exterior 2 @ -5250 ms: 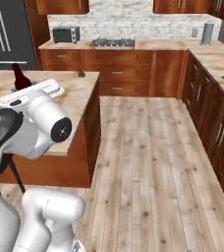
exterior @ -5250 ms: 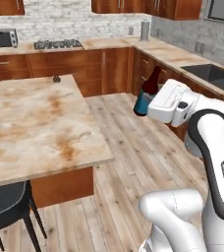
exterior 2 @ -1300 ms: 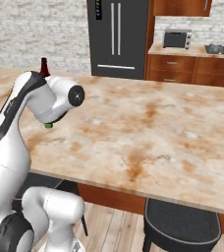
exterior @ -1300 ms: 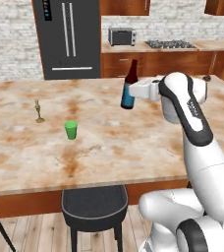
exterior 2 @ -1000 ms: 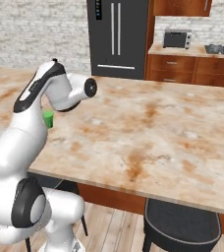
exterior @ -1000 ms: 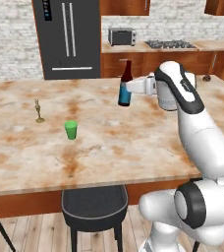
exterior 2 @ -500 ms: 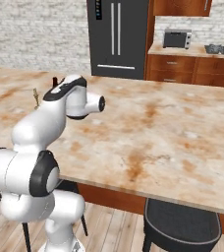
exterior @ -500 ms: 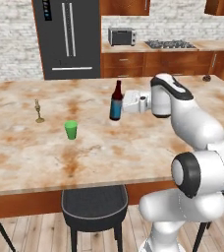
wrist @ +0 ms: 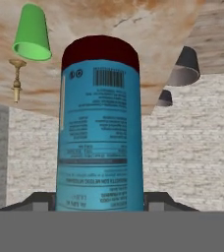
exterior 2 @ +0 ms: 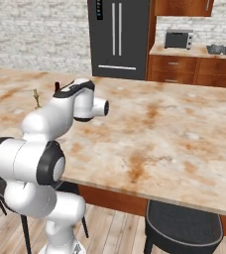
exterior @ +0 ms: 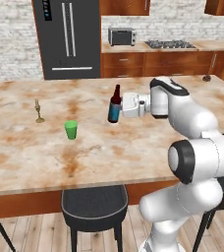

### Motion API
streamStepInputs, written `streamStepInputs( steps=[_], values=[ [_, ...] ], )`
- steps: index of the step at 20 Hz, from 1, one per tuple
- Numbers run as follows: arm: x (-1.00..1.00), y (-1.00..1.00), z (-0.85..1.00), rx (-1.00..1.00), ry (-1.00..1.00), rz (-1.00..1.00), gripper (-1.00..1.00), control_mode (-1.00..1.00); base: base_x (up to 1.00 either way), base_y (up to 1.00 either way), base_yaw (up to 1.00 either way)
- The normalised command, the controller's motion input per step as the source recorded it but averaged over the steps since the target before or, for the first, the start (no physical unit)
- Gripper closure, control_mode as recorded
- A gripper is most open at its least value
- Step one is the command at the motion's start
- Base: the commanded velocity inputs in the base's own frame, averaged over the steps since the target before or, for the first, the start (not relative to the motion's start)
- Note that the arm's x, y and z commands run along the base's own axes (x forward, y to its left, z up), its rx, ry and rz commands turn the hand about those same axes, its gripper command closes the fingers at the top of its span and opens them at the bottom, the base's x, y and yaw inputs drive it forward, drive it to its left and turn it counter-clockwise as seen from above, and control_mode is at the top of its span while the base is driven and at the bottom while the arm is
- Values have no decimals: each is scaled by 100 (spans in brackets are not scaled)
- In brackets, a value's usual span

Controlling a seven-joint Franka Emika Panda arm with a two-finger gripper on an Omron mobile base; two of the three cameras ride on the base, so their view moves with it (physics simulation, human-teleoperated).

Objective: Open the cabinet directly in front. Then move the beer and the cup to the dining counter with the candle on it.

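The beer, a dark bottle with a blue label, is held upright in the air over the dining counter, its base well above the marble. My gripper reaches in from the right and is shut on its label. In the hand view, which is upside down, the beer fills the centre between my gripper fingers. The green cup stands left of the bottle and nearer the front; the candle is further left. Past the bottle lie the cup and candle. The cabinet is out of view.
Black round stools tuck under the counter's near edge. A dark fridge, a microwave and a hob sit along the back wall. My arm hides the left part of the counter in the right base view, beside the candle.
My arm has carried the beer leftwards and lower over the counter, closer to the cup. The cup and the candle have stayed put.
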Motion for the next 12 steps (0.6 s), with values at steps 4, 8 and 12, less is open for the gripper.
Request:
streamStepInputs(
  steps=[4, 8, 12],
  values=[
    [60, 8, -6, 0, 0, -1, 100, -100, 0, 0, 0],
    [50, 19, -8, 0, 1, 0, 100, -100, 0, 0, 0],
    [30, 43, -30, -1, 3, 0, 100, -100, 0, 0, 0]
  ],
)
